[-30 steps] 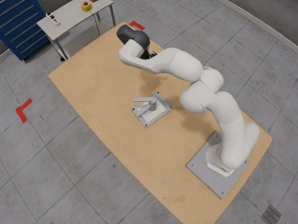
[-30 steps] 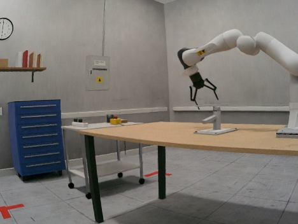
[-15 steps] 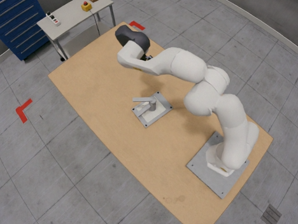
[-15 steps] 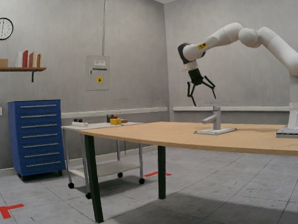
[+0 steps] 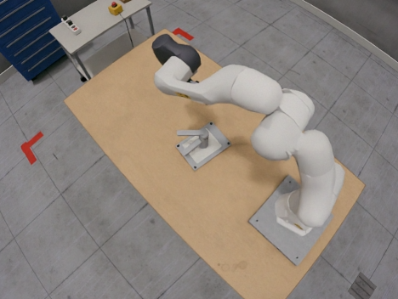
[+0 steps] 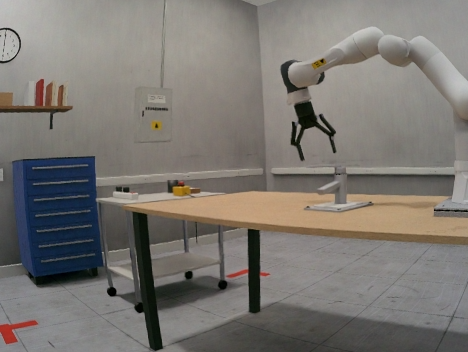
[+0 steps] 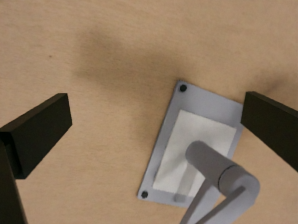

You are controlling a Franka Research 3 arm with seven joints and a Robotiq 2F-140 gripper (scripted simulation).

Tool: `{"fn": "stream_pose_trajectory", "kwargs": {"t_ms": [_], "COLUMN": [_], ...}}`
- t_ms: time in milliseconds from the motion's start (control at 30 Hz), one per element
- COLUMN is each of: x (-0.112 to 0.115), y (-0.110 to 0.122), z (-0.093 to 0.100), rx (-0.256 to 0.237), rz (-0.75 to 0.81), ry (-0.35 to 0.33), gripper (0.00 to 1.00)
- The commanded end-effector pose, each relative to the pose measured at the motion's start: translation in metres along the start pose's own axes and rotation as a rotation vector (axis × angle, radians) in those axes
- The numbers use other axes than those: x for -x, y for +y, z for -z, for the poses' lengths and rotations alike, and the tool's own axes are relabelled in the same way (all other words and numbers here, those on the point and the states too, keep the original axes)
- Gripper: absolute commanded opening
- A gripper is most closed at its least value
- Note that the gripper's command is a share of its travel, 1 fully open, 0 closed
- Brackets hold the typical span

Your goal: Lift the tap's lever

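A grey tap (image 5: 203, 139) stands on a square grey base plate (image 5: 203, 146) in the middle of the wooden table. Its lever (image 5: 190, 132) lies flat, pointing left from the top of the post. In the exterior view the tap (image 6: 339, 187) shows its spout (image 6: 327, 188) low on the left and the lever (image 6: 327, 166) level on top. My gripper (image 6: 315, 145) is open and empty, hanging above and a little left of the tap. In the wrist view the tap's post (image 7: 220, 175) sits at the lower right between my wide black fingers.
My arm's base (image 5: 293, 218) stands on a grey plate at the table's near right end. A white trolley (image 5: 99, 19) with a yellow button box stands past the table's far end, beside a blue drawer cabinet (image 5: 27, 34).
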State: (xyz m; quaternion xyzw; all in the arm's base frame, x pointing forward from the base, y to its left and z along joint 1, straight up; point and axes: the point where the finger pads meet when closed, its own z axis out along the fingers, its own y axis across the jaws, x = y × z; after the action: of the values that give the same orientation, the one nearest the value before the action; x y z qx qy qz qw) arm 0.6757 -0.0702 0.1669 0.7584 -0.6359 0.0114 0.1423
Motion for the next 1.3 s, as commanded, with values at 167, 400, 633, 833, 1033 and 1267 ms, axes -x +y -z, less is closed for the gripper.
{"fn": "stream_pose_trajectory", "kwargs": {"t_ms": [167, 400, 633, 833, 1033, 1267], "x": [0.026, 0.043, 0.065, 0.081, 0.096, 0.114], "y": [-0.001, 0.004, 0.010, 0.016, 0.022, 0.030], "z": [0.015, 0.024, 0.036, 0.045, 0.052, 0.061], "rx": [-0.054, -0.069, -0.084, -0.092, -0.097, -0.100], "rz": [-0.236, -0.323, -0.436, -0.523, -0.605, -0.705], "ry": [-0.032, -0.059, -0.096, -0.126, -0.154, -0.190], "gripper": [1.00, 1.00, 1.00, 1.00, 1.00, 1.00]}}
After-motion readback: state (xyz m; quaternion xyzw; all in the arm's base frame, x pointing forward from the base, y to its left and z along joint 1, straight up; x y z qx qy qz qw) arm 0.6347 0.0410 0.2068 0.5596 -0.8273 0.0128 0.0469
